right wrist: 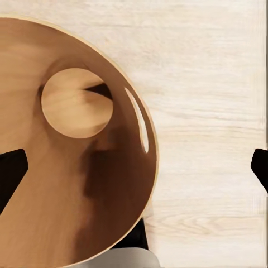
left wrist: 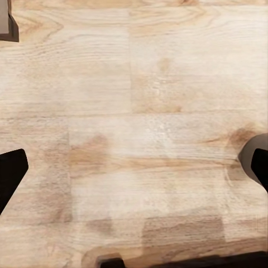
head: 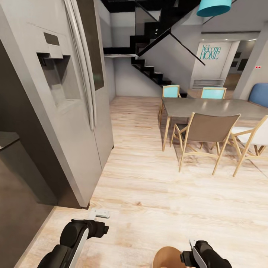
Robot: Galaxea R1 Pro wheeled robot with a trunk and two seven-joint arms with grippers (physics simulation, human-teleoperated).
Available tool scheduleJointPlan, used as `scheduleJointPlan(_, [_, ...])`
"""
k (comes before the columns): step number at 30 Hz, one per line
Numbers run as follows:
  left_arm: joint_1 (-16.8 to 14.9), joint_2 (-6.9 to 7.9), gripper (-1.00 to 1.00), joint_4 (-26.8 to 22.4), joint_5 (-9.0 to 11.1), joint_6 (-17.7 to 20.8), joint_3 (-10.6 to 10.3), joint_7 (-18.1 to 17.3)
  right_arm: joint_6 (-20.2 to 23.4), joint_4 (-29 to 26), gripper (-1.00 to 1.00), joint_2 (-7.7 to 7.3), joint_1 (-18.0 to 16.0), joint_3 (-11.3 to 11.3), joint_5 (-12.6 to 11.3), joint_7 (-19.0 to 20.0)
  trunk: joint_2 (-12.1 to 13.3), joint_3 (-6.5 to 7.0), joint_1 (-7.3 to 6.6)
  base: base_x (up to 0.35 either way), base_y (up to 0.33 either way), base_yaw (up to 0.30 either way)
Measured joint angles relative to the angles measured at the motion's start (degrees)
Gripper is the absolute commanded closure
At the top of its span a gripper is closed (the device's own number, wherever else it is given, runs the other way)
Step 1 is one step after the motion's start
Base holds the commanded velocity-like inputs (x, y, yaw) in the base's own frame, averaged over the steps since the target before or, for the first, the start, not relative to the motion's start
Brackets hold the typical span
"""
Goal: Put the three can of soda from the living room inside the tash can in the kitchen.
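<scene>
The copper-brown trash can [head: 168, 257] shows at the bottom edge of the head view, on the light wood floor just left of my right gripper [head: 189, 250]. The right wrist view looks down into the trash can [right wrist: 67, 167]: round bottom, oval handle slot, nothing inside. My right gripper [right wrist: 134, 167] is open, its dark fingertips [right wrist: 8, 176] wide apart, with the bin's rim running between them. My left gripper [head: 100, 214] hangs open over bare floor, fingertips [left wrist: 11, 170] far apart. The soda cans are out of view.
A tall grey fridge [head: 70, 93] and a dark cabinet [head: 18, 193] stand close on my left. Ahead on the right are a dining table [head: 212, 108] with several chairs [head: 206, 136], and a black staircase [head: 149, 67] behind. A blue sofa corner [head: 260, 93] shows at far right.
</scene>
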Motion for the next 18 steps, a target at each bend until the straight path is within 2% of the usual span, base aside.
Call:
scheduleJointPlan(6, [0.0, -0.04, -1.00, 0.0, 0.0, 0.0, 0.0, 0.0, 0.0, 0.0, -1.00, -0.20, 0.0, 0.1, 0.0, -0.1, -2.4, -1.07, 1.31, 0.000, 0.000, 0.000])
scheduleJointPlan(14, [0.0, -0.05, -1.00, 0.0, 0.0, 0.0, -0.1, 0.0, 0.0, 0.0, -1.00, -0.09, 0.0, 0.1, 0.0, -0.1, -2.4, -1.08, 1.32, 0.000, 0.000, 0.000])
scheduleJointPlan(18, [0.0, -0.05, -1.00, 0.0, 0.0, 0.0, -0.1, 0.0, 0.0, 0.0, -1.00, -0.05, 0.0, 0.1, 0.0, -0.1, -4.0, -1.79, 2.19, 0.000, 0.000, 0.000])
